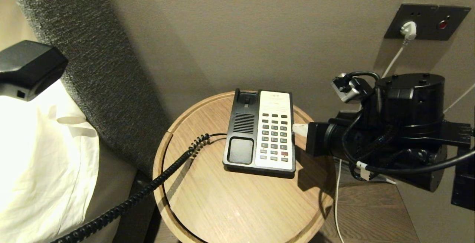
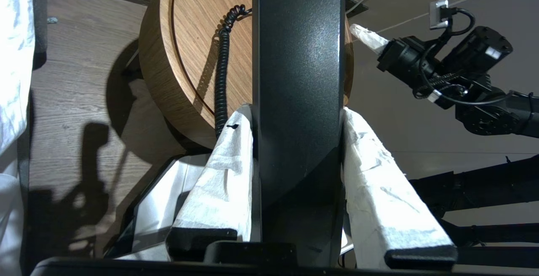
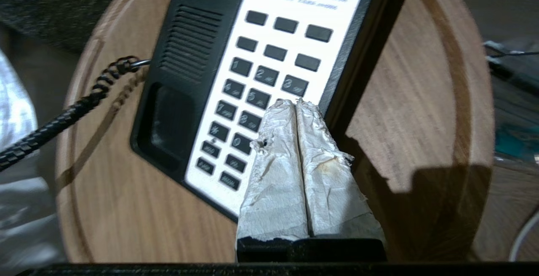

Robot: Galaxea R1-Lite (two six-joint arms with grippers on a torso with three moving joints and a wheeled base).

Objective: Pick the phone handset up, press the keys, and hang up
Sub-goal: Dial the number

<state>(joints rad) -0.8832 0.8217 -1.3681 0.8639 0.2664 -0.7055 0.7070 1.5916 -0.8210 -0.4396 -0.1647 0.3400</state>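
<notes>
1 phone base [image 1: 259, 131] w/ keypad, at back of round wooden table [image 1: 230, 206]; bare wood in front and at sides. 1 handset [image 2: 297, 99], long black, blocky end visible far left in head view, lifted off cradle, clamped betw. left gripper [image 2: 297, 158] padded fingers. 1 coiled cord [image 1: 148, 187] trailing off table's left edge. Right gripper [image 3: 297, 104] fingers pressed together, tip over keypad's right side, by base's edge.

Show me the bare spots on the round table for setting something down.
Free: the table's near part, in front of the phone base. A narrower strip lies left, bordered by the cord. Crowded: the right edge, where the right gripper reaches the keypad.
</notes>
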